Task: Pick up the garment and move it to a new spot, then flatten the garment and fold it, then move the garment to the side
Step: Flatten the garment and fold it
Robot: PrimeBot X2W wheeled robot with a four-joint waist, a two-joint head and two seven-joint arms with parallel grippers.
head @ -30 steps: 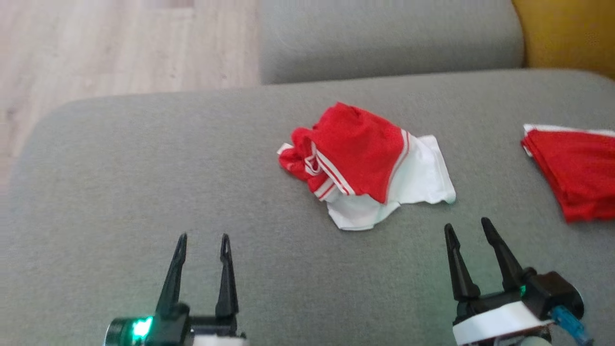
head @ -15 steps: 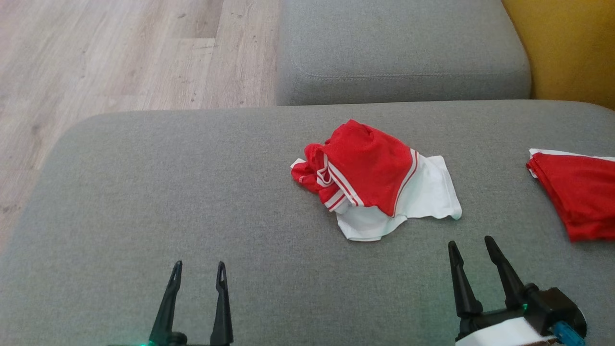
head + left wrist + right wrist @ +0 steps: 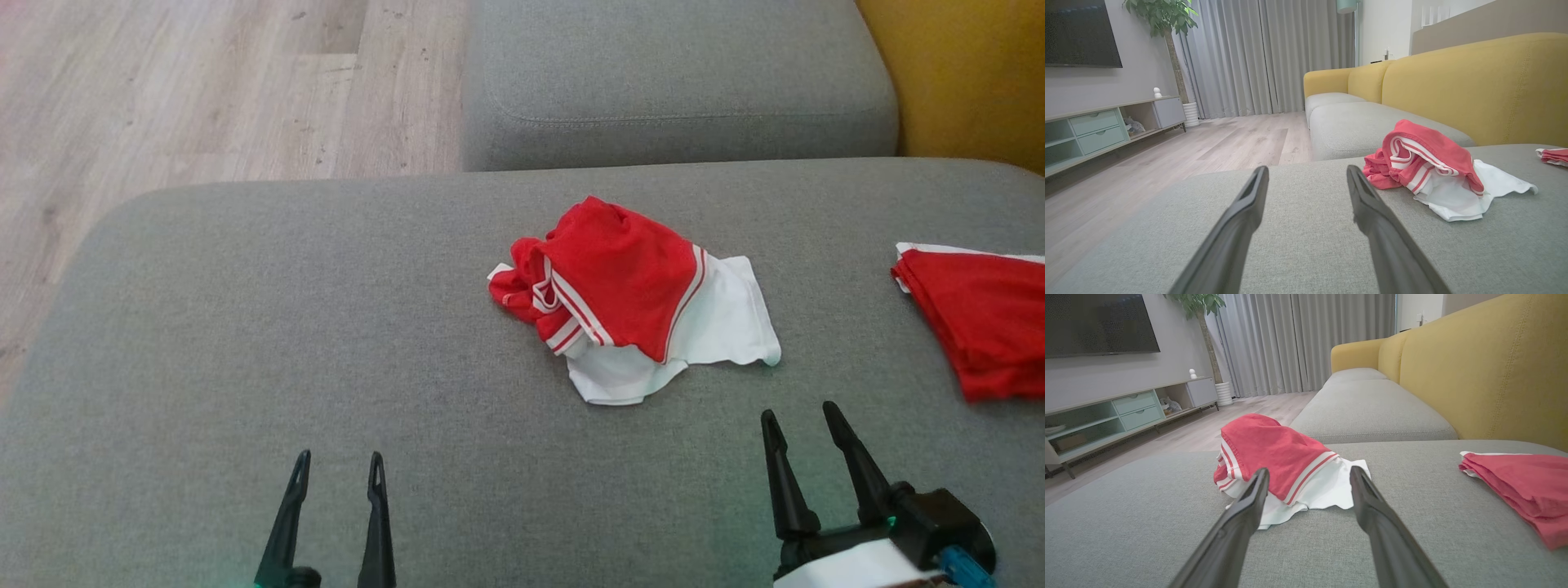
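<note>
Garment (image 3: pixel 633 306) sits crumpled mid-cushion (image 3: pixel 245 343), untouched. Left gripper (image 3: pixel 335 474) and right gripper (image 3: pixel 804 420) both gape empty. Risk: pinching just 1 layer, so it unravels when lifted.

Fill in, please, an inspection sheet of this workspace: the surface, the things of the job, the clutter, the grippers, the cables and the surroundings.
surface: grey sofa cushion, flat and mostly bare.
job's things: red and white garment, crumpled in a heap near the middle, not held.
clutter: second red garment, folded, at the right edge, apart from the heap.
grippers: left gripper open, over bare cushion; right gripper open, just short of the heap, holding nothing.
cables: blue connector-like piece at the right wrist; otherwise nothing seen.
surroundings: wooden floor, another grey cushion, yellow backrest, curtains, TV cabinet.
</note>
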